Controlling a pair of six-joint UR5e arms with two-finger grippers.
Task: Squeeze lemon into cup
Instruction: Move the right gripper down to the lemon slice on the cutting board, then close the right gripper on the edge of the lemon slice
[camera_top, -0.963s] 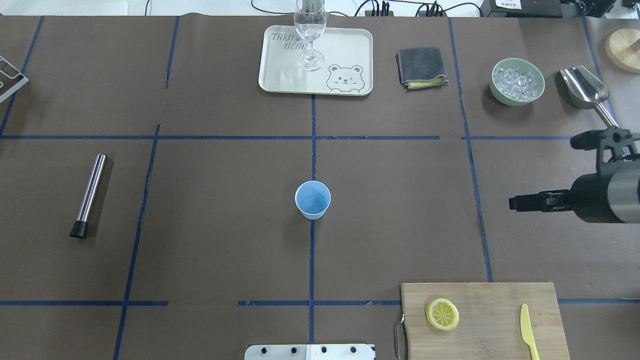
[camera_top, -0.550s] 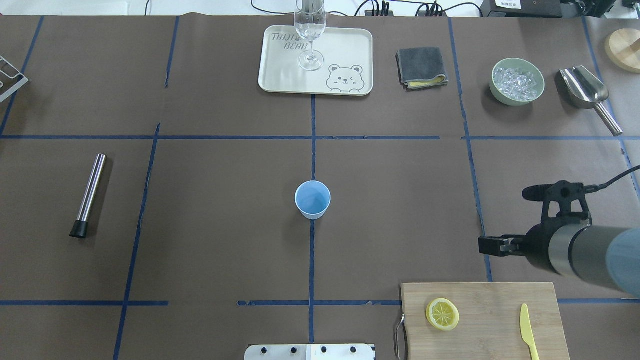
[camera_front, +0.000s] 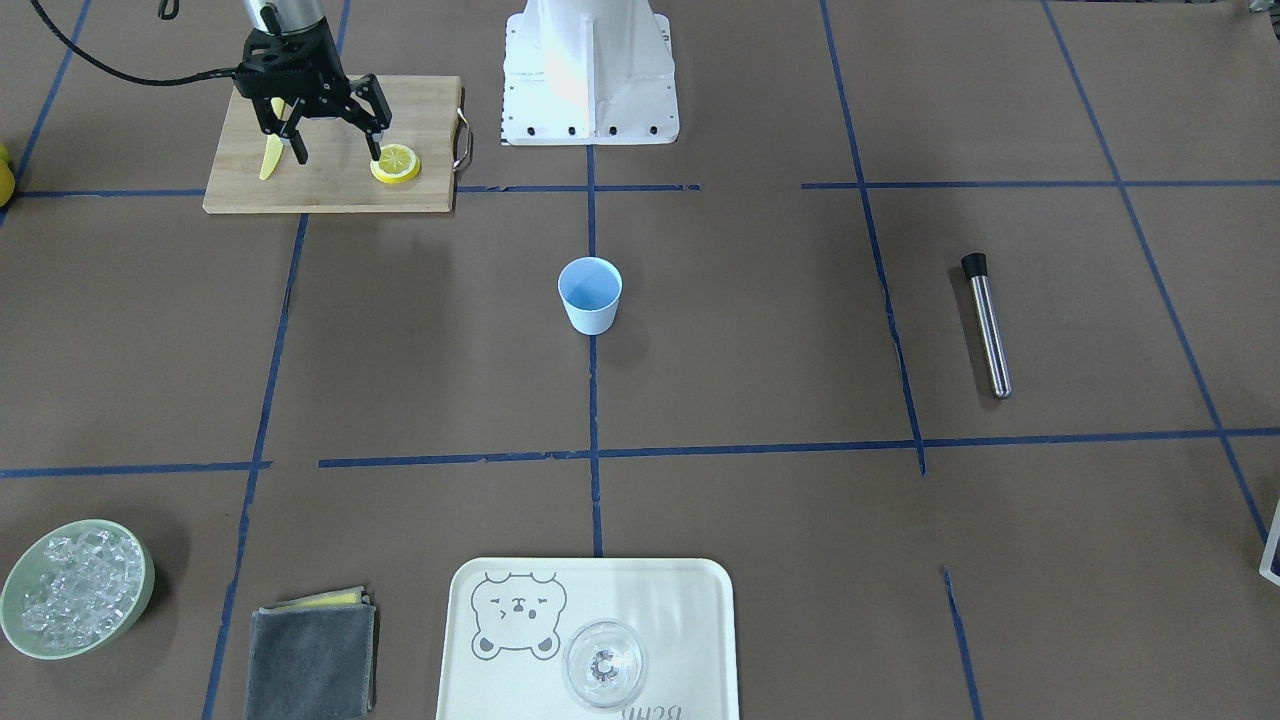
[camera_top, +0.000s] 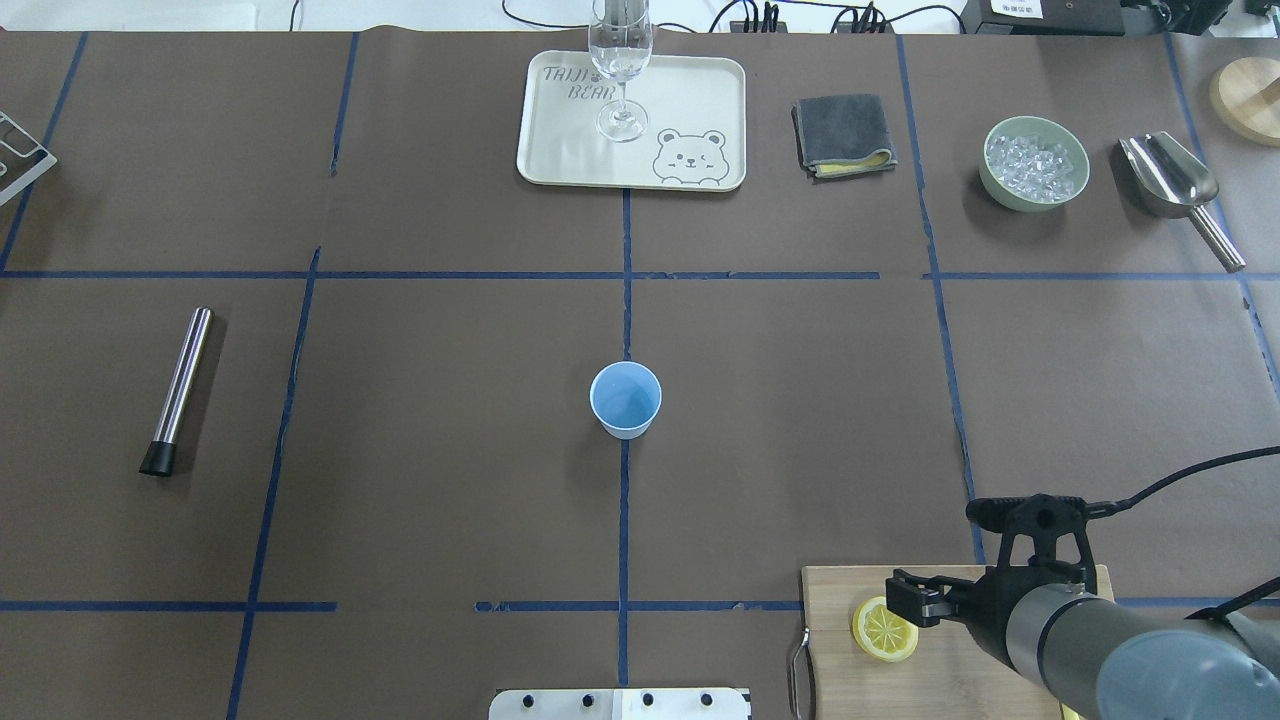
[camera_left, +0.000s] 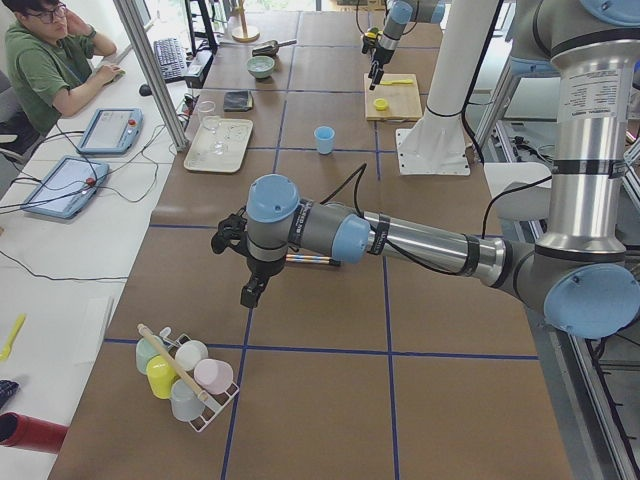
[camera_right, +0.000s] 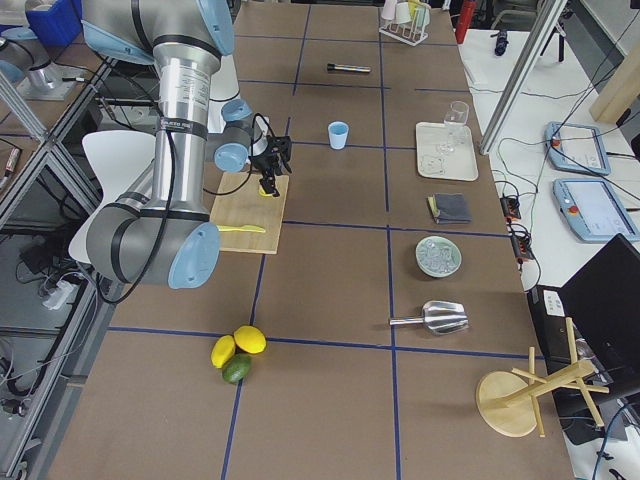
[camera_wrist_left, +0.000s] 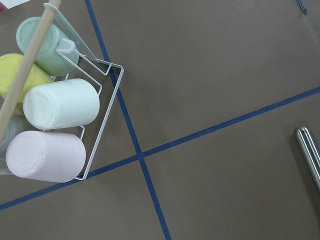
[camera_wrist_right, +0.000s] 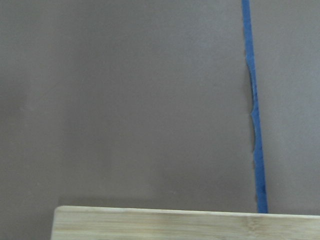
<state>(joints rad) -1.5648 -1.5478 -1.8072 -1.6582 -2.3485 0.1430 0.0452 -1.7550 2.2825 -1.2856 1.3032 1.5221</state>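
Brown worktop holds a board; our right pincer hangs wide over it, the lemon just beside one finger, the cup well apart. Our left pincer hangs empty; we cannot tell how wide.

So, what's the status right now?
Right fingers open over the board, beside the lemon, not gripping. Left fingers far off, empty, open or closed unclear. Cup stands free; knife nearby.

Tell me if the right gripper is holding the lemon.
No: the right gripper is open over the board, and the lemon lies flat on the board.
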